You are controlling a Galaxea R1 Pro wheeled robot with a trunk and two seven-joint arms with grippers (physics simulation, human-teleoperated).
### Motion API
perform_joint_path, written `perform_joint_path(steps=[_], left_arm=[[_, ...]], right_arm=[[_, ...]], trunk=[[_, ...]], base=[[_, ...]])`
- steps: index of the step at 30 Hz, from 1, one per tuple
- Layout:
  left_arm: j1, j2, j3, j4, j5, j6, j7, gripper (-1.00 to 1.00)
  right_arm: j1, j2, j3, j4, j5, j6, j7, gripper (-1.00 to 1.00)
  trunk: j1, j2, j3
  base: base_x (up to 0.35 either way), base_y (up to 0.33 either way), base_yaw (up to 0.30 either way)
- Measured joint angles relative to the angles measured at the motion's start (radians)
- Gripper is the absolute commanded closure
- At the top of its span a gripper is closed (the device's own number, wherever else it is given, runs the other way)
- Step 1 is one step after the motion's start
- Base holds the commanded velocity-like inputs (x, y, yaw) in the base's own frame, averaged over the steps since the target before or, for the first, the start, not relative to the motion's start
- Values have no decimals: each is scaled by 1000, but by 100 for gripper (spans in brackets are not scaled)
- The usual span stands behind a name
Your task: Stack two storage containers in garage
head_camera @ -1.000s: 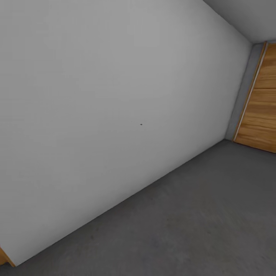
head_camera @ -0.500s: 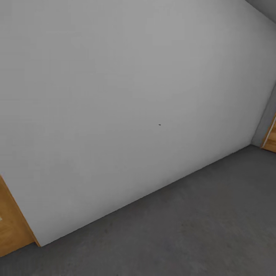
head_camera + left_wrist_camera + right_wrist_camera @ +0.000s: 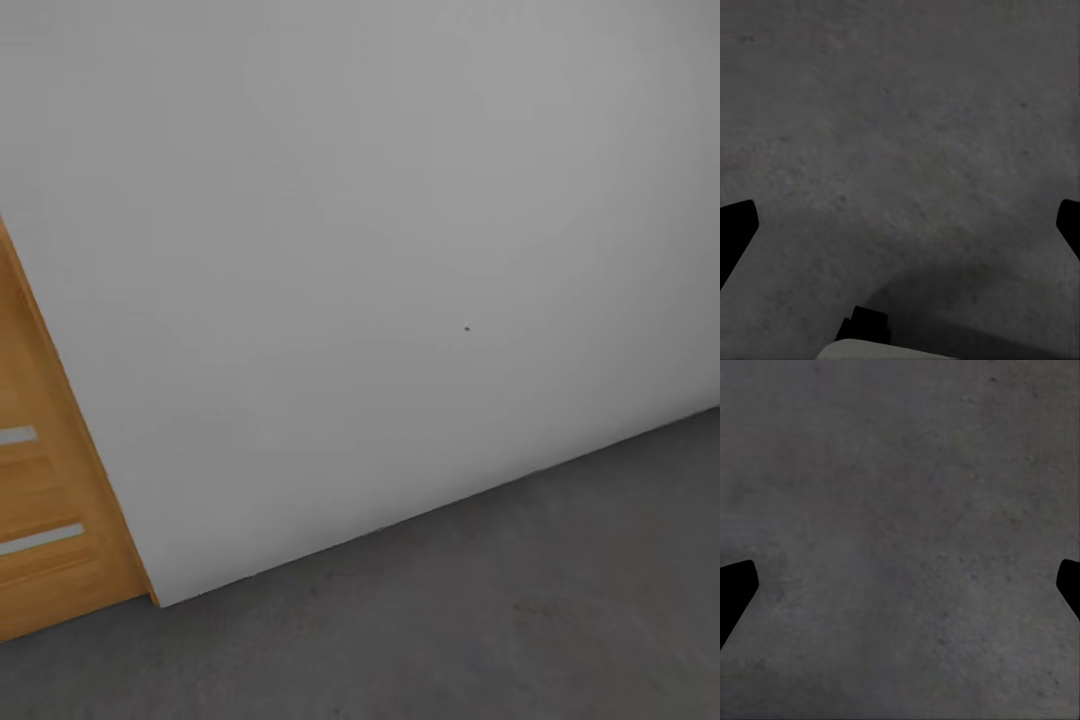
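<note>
Left gripper [image 3: 900,225] pointed straight down at the floor [image 3: 900,112], fingers [image 3: 735,229] spread wide to the two sides of the left wrist view, nothing between them. Same for the right gripper [image 3: 900,585]: aimed down at bare concrete, fingertips [image 3: 735,585] far apart at the picture's sides, nothing held. In the left wrist view, a dark shadow on the concrete and a pale rounded part of the robot [image 3: 885,351] with a small black block [image 3: 866,324] just beside it.

From the head view, inside the garage: a plain white-grey wall [image 3: 380,250] across most of the picture, with one tiny dark speck [image 3: 467,328] on it. Wall base meeting the dark grey floor along a line slanting up toward the right. At the left, a honey-coloured wooden door [image 3: 45,480] with two pale narrow slots [image 3: 40,538], its edge touching the end of the wall. Open mottled concrete in front of the wall and door, free of obstacles across the lower part of the view.

Storage containers nowhere in sight at this moment; place of them cannot be told from these pictures.
</note>
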Motion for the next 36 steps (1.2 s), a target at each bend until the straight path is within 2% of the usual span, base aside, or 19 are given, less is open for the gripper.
perform_joint_path(steps=[10, 36], left_arm=[[0, 8, -1, 29, 5, -2, 0, -100], [0, 10, -1, 31, 5, -3, -3, -100]], right_arm=[[0, 0, 0, 0, 0, 0, 0, -100], [0, 0, 0, 0, 0, 0, 0, -100]], trunk=[[0, 0, 0], [0, 0, 0]], base=[[0, 0, 300], [0, 0, 300]])
